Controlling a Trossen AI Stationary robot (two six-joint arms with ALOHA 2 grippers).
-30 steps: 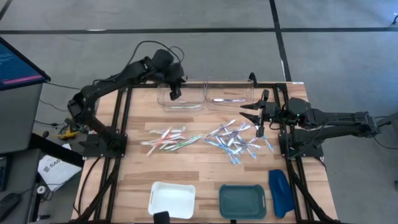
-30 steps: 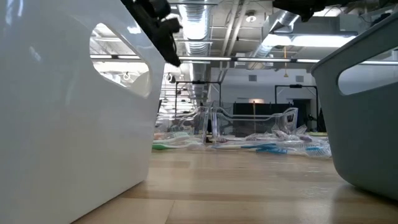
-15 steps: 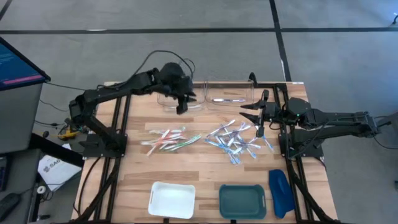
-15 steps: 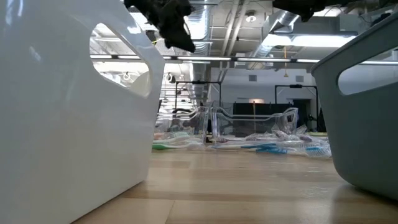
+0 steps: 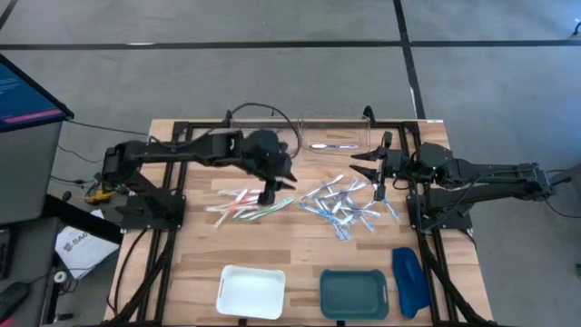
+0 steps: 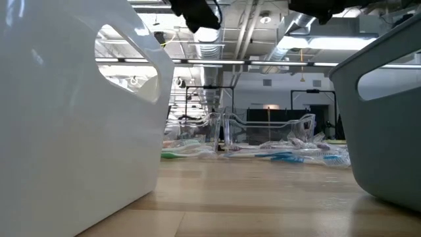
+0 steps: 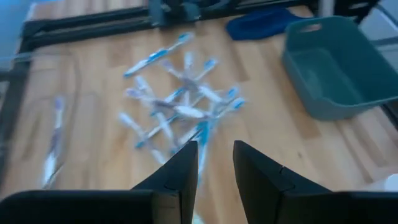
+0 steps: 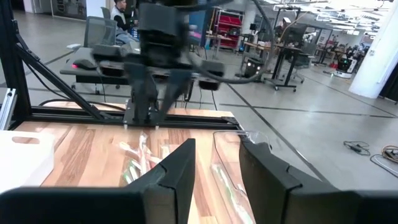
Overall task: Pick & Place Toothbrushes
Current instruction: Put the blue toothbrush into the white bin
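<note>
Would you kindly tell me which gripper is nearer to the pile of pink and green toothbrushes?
Left. The left gripper hangs at the right end of the pink and green toothbrushes. The right gripper waits beyond the blue toothbrush pile, farther away.

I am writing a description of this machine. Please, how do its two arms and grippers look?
Both arms are dark, almost black, built of slim jointed segments. A thin black cable loops above the left arm. The left gripper and the right gripper each have two flat, dark, angular fingers. No markings are visible.
</note>
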